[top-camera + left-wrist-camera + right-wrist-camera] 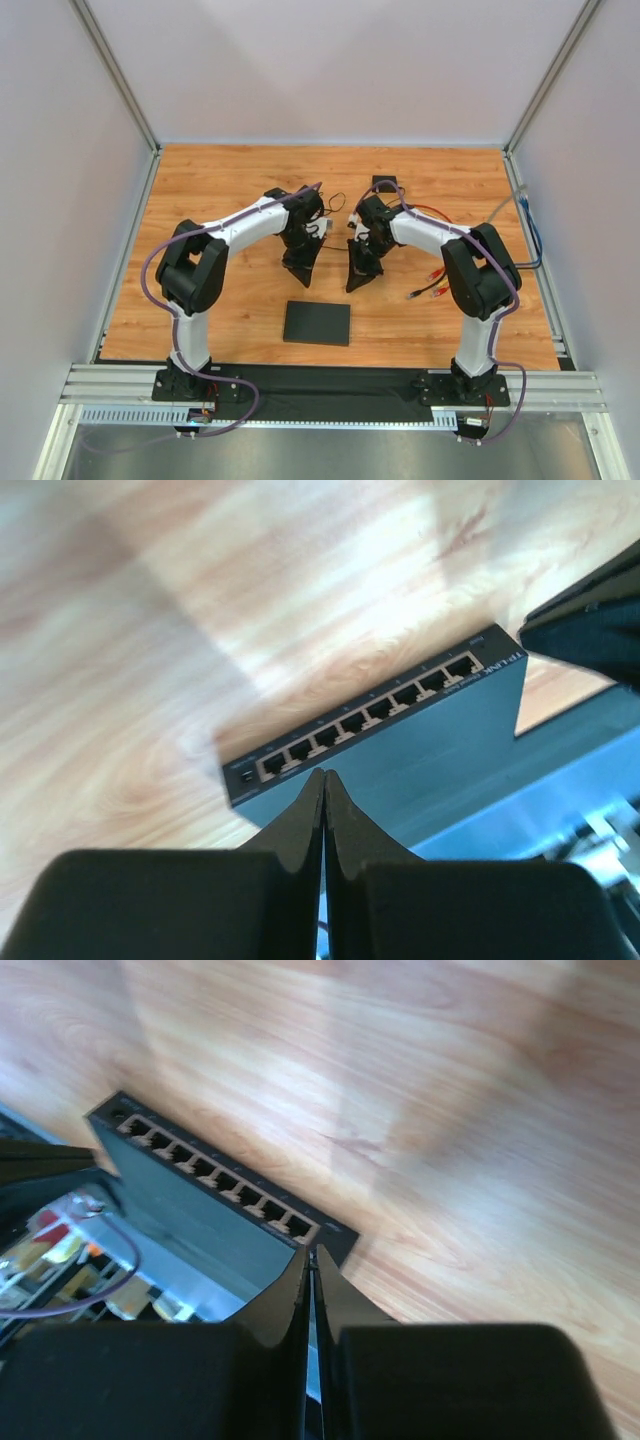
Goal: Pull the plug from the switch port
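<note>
left hand (301,272), right hand (356,282) apart | switch (317,322) near bases | loose cables (431,284) right

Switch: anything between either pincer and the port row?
Nothing visible. The left pincer and right pincer are both shut, hanging just off the switch on its port row side, with only bare table between. Every socket in view looks empty, with no plug seated.

Overhead view: bright, sharp. My wrist views: glare streaks across table (150,600); left gripper (323,775) blurred, bottom centre.
</note>
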`<state>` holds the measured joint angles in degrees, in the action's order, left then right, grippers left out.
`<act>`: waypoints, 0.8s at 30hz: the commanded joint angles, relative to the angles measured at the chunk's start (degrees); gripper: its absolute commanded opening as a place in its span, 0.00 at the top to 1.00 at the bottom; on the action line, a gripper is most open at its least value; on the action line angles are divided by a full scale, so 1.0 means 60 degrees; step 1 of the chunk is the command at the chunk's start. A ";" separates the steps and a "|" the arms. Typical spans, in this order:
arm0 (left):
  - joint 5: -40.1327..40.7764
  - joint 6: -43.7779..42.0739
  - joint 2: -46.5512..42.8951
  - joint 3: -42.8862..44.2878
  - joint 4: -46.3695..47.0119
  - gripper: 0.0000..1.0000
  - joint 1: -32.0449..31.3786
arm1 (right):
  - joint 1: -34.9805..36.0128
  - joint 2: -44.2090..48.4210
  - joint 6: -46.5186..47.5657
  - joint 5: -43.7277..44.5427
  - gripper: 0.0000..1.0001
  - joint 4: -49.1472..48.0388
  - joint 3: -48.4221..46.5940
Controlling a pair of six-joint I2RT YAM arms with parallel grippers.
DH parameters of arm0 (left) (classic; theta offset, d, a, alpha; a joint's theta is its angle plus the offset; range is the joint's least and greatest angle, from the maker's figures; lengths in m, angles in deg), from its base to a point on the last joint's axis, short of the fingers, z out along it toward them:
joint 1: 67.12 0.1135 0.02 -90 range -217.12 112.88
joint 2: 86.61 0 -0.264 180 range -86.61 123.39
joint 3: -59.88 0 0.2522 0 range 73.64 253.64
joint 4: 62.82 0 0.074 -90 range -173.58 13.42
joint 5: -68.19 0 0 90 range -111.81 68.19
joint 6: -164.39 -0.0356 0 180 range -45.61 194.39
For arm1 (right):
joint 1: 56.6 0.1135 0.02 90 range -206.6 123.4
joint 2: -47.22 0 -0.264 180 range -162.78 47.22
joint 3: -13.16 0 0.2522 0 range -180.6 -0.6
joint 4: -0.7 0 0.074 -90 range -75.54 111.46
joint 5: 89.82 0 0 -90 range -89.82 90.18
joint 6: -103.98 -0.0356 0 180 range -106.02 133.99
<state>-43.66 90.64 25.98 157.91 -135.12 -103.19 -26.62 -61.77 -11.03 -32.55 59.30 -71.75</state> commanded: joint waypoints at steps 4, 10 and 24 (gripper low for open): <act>0.1633 0.0074 -0.1640 -0.0286 -0.0497 0.88 0.0036 | 0.0057 0.0804 0.1209 0.2505 0.95 0.1621 -0.0241; 0.1707 0.0674 -0.3617 -0.1534 0.0586 0.59 0.0241 | 0.0057 0.2135 0.0963 0.3461 0.89 0.1917 0.0140; 0.0712 0.3764 -0.7704 -0.6366 0.5052 0.18 0.0388 | 0.0072 0.5377 -0.1192 0.5045 0.20 0.1169 0.2570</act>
<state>-36.66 106.49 -16.44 125.34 -115.34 -101.05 -26.62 -31.43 -15.53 -5.21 68.41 -59.21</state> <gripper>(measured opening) 0.817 0.795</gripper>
